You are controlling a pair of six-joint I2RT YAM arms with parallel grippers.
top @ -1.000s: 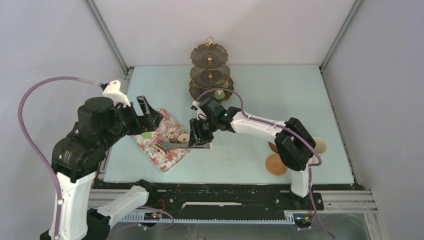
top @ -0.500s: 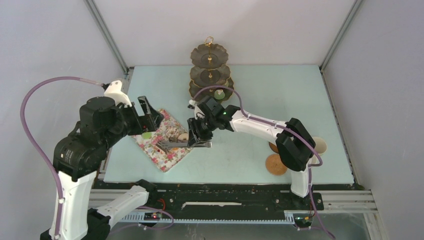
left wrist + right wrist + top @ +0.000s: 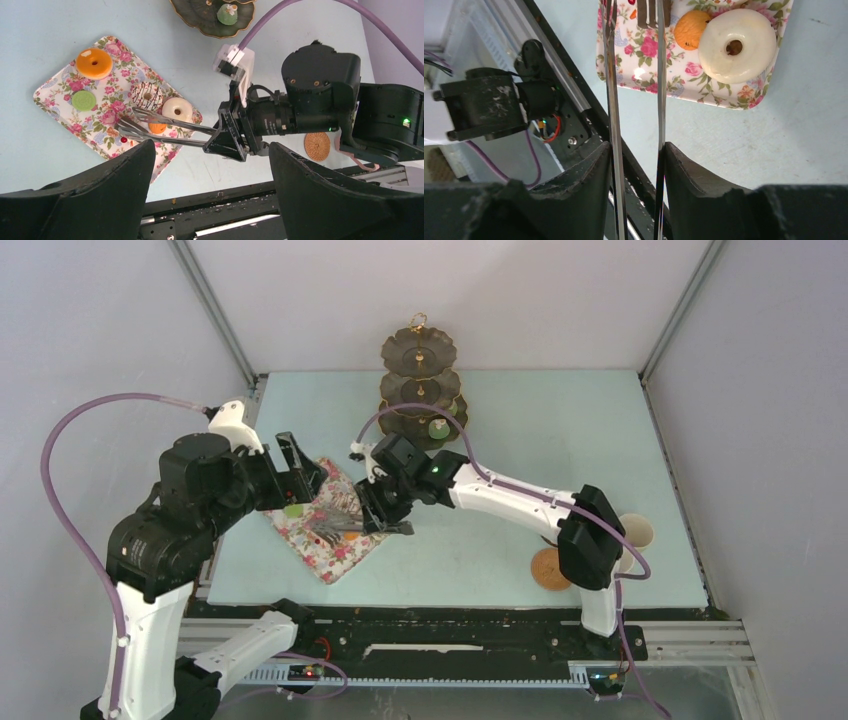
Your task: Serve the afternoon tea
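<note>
White doughnut (image 3: 176,108): lay flat on the flowered cloth (image 3: 112,112), at the corner nearest the right arm.
Small orange piece (image 3: 157,128): on the cloth, touching the white doughnut and close by the tongs' arms.
Chocolate piece (image 3: 144,94): on the cloth, just beside the white doughnut.
Orange doughnut (image 3: 94,63) and green disc (image 3: 83,100): on the other half of the cloth, apart from each other.
Green cake (image 3: 227,14): stood on the lowest plate of the tiered stand (image 3: 405,392).
Tongs (image 3: 661,90): metal, stretched out over the cloth.
Right hand (image 3: 636,150): partly closed on the tongs' handle end, one arm against each finger.
Left hand (image 3: 297,466): fingers spread wide, holding nothing, over the cloth's far-left edge.
Coaster (image 3: 551,568) and cream cup (image 3: 636,532): on the worktop (image 3: 520,430) by the right arm's base, well apart from the cloth.
</note>
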